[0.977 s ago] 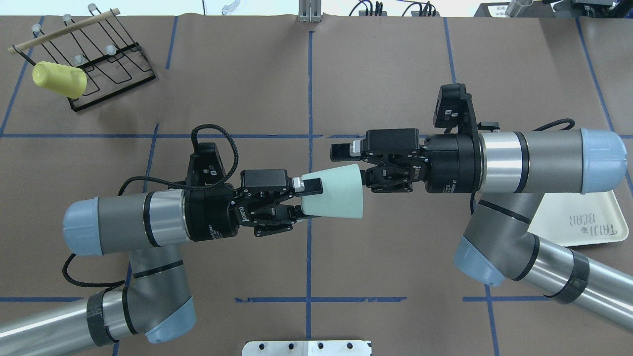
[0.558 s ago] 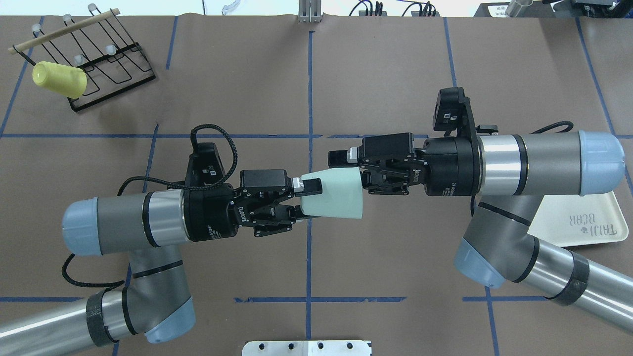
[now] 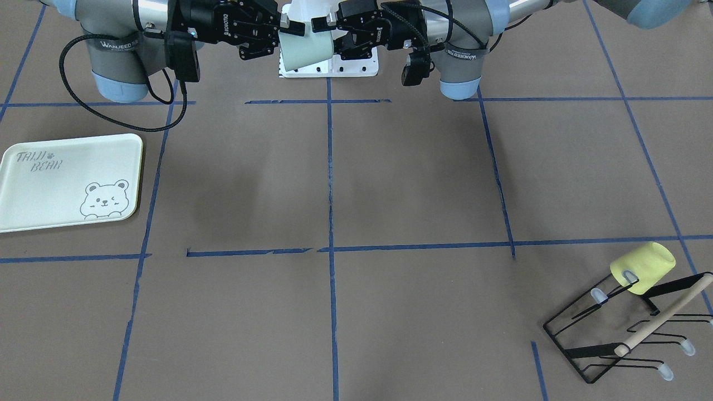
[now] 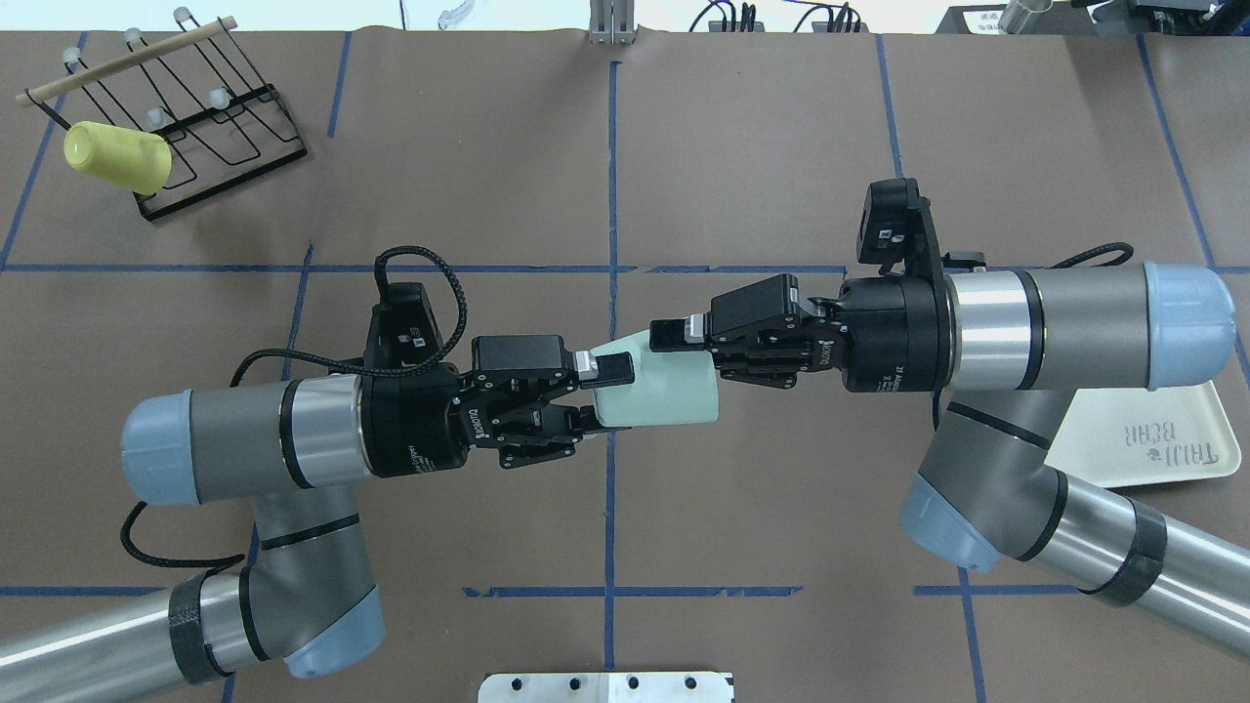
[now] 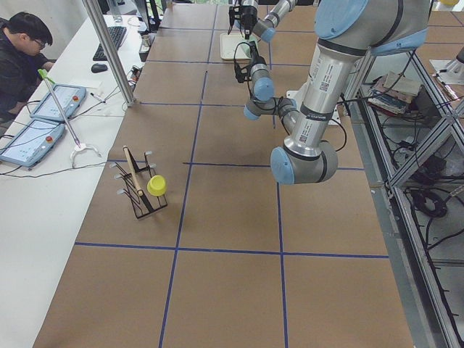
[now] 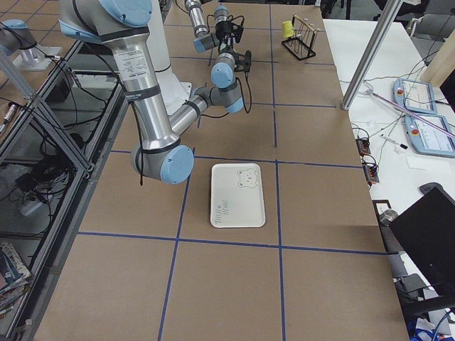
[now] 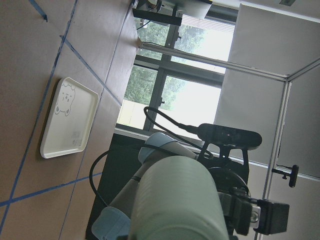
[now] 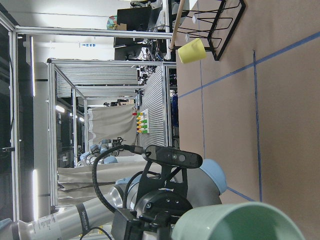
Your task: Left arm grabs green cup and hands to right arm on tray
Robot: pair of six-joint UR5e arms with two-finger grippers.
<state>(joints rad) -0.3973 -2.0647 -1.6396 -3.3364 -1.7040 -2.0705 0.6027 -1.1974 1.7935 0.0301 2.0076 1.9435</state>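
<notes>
My left pincer (image 4: 604, 392) clamps the green cup (image 4: 669, 395) by its narrow base. The cup lies level, mouth toward my right pincer (image 4: 687, 348), which is at the rim. That one is mostly closed.

Ovhd/front opposed, both w/ green cup (image 4: 664, 395)

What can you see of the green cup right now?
The small pale mint-green plastic cup is smooth, tapered and has no handle. It is held horizontal in mid-air, its narrow base clamped in the left tool and its open mouth facing the right tool, one finger of which lies along its outer wall. Whether that tool grips it is unclear.
</notes>
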